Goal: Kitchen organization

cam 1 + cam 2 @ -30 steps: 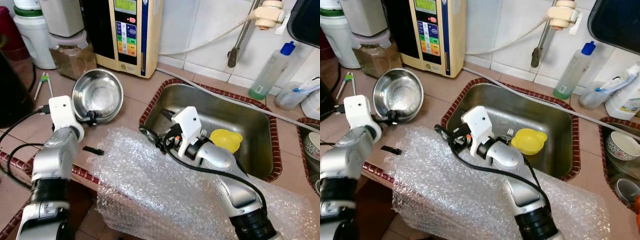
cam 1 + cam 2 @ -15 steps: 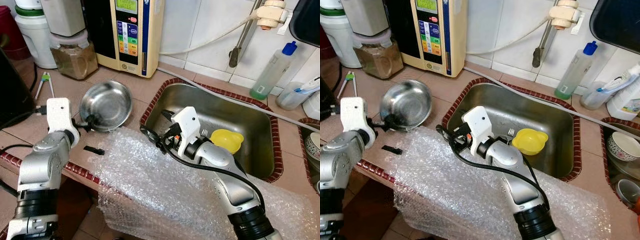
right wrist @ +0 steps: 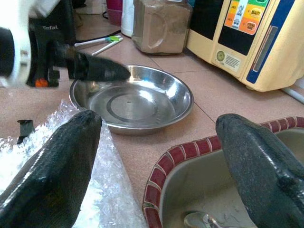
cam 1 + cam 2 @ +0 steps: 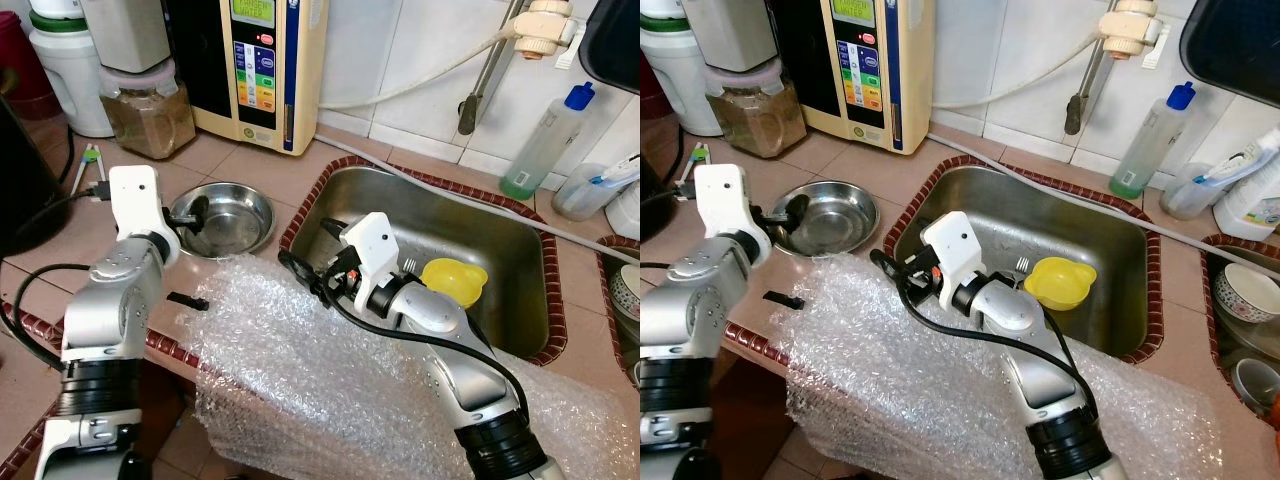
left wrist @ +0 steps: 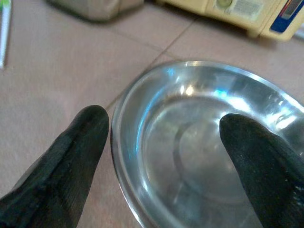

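A home kitchen: a steel sink sunk in a tiled counter, white wall tiles, a soap bottle, a jar and a metal bowl beside it.

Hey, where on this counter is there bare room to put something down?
Bare tile lies between the steel bowl and the cream appliance, and between the bowl and the sink rim. The front edge is covered by bubble wrap. The left gripper straddles the bowl's rim, jaws open; the right gripper hovers at the sink's corner. A yellow cup sits in the sink.
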`<state>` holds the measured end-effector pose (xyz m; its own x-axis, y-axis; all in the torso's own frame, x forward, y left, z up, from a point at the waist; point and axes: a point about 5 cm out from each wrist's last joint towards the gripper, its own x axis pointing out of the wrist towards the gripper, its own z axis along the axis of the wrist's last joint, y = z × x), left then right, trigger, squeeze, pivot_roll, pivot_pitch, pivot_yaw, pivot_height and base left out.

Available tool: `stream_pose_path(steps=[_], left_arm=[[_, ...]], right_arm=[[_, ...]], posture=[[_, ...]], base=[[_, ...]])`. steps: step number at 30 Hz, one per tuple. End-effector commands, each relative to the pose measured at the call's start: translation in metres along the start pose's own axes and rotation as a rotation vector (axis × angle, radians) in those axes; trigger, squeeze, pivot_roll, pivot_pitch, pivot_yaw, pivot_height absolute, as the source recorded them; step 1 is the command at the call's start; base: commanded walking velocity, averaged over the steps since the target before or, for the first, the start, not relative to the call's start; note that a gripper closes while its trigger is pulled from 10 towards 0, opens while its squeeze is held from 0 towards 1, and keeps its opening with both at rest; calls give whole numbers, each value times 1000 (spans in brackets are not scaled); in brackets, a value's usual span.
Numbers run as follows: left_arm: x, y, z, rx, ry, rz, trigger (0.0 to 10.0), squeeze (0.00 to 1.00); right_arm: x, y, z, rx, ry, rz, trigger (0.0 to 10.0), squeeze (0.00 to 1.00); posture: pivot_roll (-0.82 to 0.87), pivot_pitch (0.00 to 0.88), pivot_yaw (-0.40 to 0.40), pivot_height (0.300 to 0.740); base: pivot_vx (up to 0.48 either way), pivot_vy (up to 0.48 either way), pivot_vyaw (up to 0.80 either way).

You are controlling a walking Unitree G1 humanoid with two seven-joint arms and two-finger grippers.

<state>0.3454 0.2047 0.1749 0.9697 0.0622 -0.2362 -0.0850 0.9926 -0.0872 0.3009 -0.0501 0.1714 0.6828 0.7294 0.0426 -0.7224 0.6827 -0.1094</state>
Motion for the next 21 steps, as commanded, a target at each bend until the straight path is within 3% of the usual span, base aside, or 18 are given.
stream_pose_path(steps=[1,5,9,11,14,17,18,19,21], left_arm=[[0,5,-7,-30,44,34,10000,0],[0,8,-8,-26,49,58,10000,0],[1,11,5,-11,-8,78,10000,0],[2,11,3,-23,8,77,10000,0],[3,4,-13,-68,116,25,10000,0],[3,2,-18,-60,139,6,10000,0],[3,0,-20,-55,148,-6,6510,0],[3,-1,-23,-51,155,-19,4667,0],[2,-2,-25,-43,162,-32,3569,0]], right_arm=[[1,-2,2,-24,-2,6,10000,0],[1,-3,2,-26,-1,5,10000,0],[1,-3,1,-28,0,3,10000,0],[1,-2,1,-27,-1,4,10000,0],[3,-1,2,-28,-5,9,10000,0],[4,-1,3,-29,-7,9,10000,0],[3,-1,3,-29,-7,6,10000,0],[3,-2,3,-29,-8,3,10000,0],[2,-2,3,-28,-8,1,10000,0]], posture=[[113,82,-66,740],[113,79,-66,740],[119,75,-64,740],[121,75,-64,740],[117,72,-62,740],[116,72,-61,740],[115,74,-61,740],[114,75,-61,740],[114,76,-61,740]], base=[[0,0,0],[0,0,0],[0,0,0],[0,0,0],[0,0,0],[0,0,0],[0,0,0],[0,0,0],[0,0,0]])
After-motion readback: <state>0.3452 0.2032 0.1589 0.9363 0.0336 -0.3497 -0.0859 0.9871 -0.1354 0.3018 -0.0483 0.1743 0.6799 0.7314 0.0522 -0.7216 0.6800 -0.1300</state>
